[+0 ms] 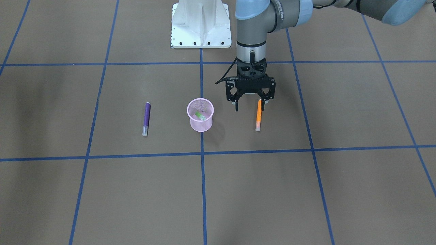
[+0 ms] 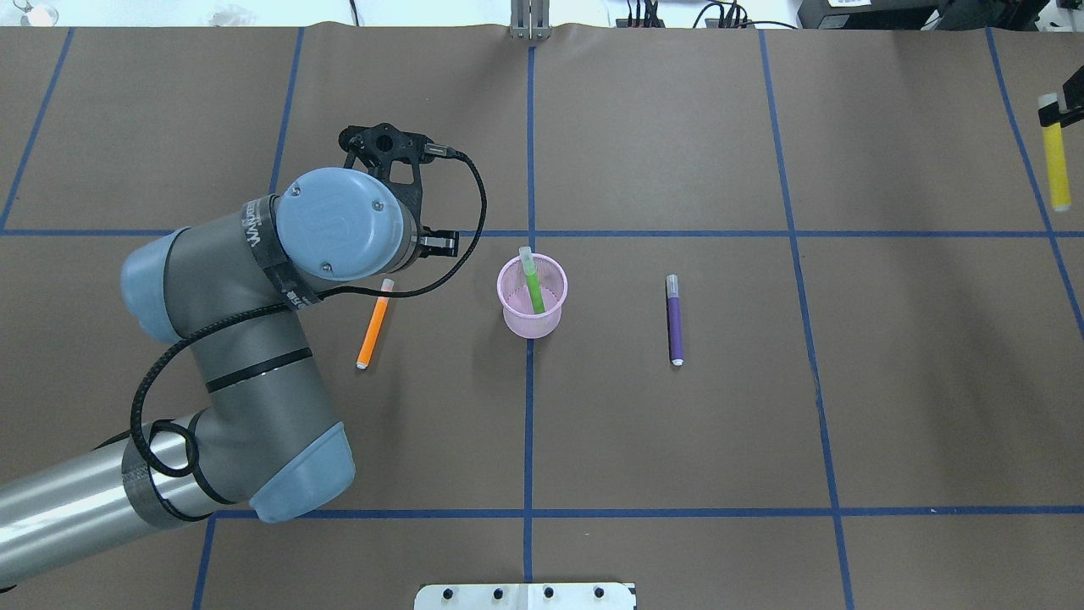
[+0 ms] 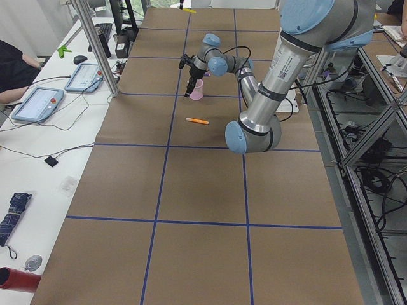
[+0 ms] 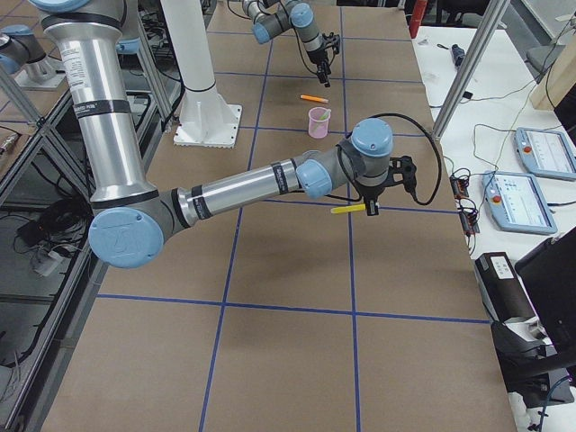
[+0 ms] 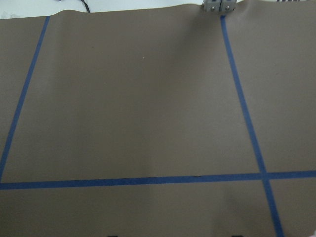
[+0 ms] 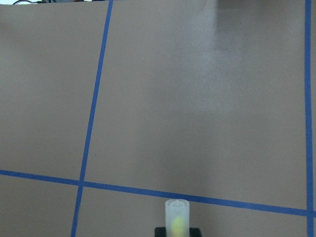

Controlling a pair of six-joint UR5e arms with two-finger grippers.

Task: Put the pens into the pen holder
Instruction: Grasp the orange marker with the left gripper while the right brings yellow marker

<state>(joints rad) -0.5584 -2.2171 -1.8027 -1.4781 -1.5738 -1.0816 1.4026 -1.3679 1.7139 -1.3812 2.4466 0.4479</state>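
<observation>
The pink mesh pen holder (image 1: 200, 115) (image 2: 532, 298) stands at the table's middle with the green pen (image 2: 533, 284) leaning inside it. The orange pen (image 1: 258, 115) (image 2: 373, 324) lies flat on the side of my left arm. My left gripper (image 1: 250, 103) is open and empty and hovers above it without touching. The purple pen (image 1: 146, 118) (image 2: 675, 318) lies flat on the other side of the holder. My right gripper (image 2: 1050, 110) (image 4: 371, 208) is shut on the yellow pen (image 2: 1056, 169) (image 4: 346, 209) and holds it above the table far to the right. The pen's clear cap (image 6: 177, 216) shows in the right wrist view.
The table is covered in brown paper with blue tape lines (image 1: 201, 153). The white robot base (image 1: 200, 23) stands behind the holder. A black cable (image 2: 457, 254) loops off the left wrist near the orange pen. Tablets (image 4: 540, 153) and cables lie beyond the table's far edge.
</observation>
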